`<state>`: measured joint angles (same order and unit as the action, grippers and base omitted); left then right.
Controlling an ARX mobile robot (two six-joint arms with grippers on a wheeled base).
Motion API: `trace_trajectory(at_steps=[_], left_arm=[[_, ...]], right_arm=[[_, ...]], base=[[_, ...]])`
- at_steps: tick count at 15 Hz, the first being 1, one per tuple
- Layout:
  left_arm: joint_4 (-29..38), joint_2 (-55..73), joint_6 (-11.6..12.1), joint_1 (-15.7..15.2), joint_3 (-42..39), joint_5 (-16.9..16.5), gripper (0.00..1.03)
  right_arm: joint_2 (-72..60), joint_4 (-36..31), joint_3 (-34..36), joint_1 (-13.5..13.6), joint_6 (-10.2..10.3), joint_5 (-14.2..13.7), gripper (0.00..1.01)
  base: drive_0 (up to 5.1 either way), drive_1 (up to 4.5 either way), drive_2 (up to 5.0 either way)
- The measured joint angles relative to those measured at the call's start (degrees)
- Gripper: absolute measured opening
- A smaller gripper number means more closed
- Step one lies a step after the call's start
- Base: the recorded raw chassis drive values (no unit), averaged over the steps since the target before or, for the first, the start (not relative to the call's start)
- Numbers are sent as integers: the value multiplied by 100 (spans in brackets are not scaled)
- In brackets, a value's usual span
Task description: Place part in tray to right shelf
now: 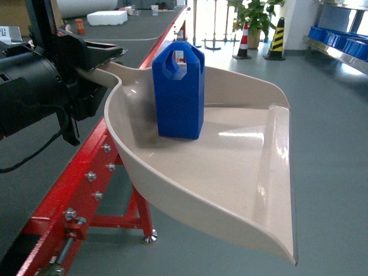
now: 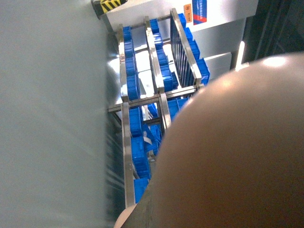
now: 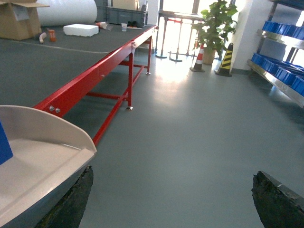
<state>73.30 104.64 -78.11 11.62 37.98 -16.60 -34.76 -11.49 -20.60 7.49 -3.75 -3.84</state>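
Note:
The blue part (image 1: 178, 95) stands upright at the back of the beige tray (image 1: 241, 172), near its handle. My left gripper (image 1: 95, 64) is shut on the tray's handle and holds the tray in the air beside the red table frame. In the left wrist view the tray's underside (image 2: 237, 152) fills the right half and hides the fingers. The right wrist view shows the tray's front corner (image 3: 42, 156) and a sliver of the part (image 3: 4, 145) at the left. My right gripper (image 3: 173, 173) is open over bare floor, just right of the tray. The right shelf (image 1: 339, 43) with blue crates lies far right.
A long red-framed table (image 1: 86, 172) with a dark top runs along the left, with a white foam block (image 1: 106, 17) on it. A cone (image 1: 243, 40), a striped bollard (image 1: 277, 39) and a potted plant (image 1: 256, 17) stand far ahead. Grey floor lies between me and the steel rack (image 3: 280, 76).

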Motion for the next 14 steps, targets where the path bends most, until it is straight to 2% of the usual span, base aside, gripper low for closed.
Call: trace_trajectory(at_steps=[14], left_arm=[[2,0,2,-13,-2,4,13]], right_arm=[[2,-4,0,0,-2,-2,98]], base=[[500,-244,-244]])
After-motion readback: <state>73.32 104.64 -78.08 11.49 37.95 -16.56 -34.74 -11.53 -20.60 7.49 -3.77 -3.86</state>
